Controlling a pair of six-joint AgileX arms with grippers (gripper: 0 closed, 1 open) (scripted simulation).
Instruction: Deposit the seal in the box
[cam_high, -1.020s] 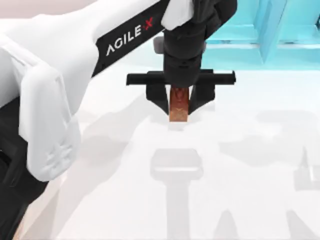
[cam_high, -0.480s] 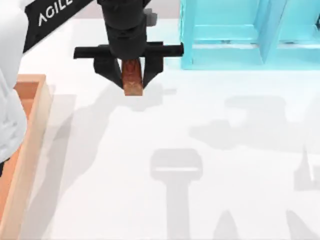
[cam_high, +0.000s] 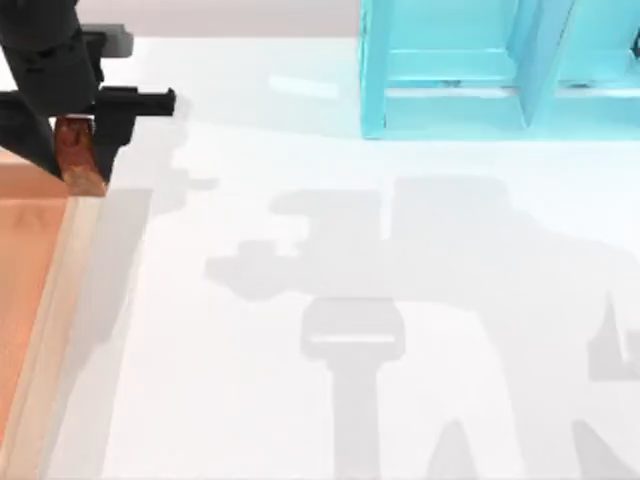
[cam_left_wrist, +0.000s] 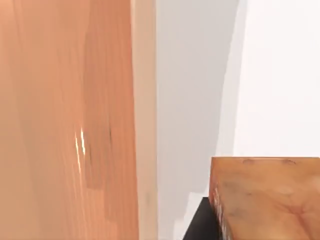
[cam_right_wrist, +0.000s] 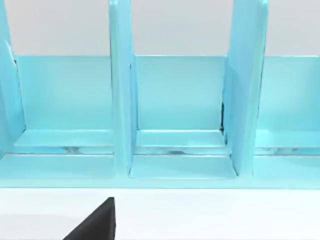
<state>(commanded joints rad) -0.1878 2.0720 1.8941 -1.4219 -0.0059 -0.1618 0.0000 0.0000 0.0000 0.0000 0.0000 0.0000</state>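
Note:
My left gripper (cam_high: 75, 165) is at the far left of the top view, shut on the seal (cam_high: 78, 157), a glossy reddish-brown block that hangs upright between the black fingers. It hovers over the right-hand pale rim of the box (cam_high: 60, 300), whose orange-brown floor runs down the left edge. The left wrist view has the seal's tan upper face close up, beside the box's rim (cam_left_wrist: 144, 125) and its floor. In the right wrist view a black fingertip (cam_right_wrist: 95, 222) of the right gripper faces the shelf.
A turquoise shelf unit (cam_high: 500, 70) with upright dividers stands at the back right, and fills the back of the right wrist view as the shelf unit (cam_right_wrist: 175, 115). The white table (cam_high: 350, 250) carries grey arm shadows.
The left arm has carried the seal steadily leftward from the table's middle to the box's rim. The box has come into sight as the arm cleared it.

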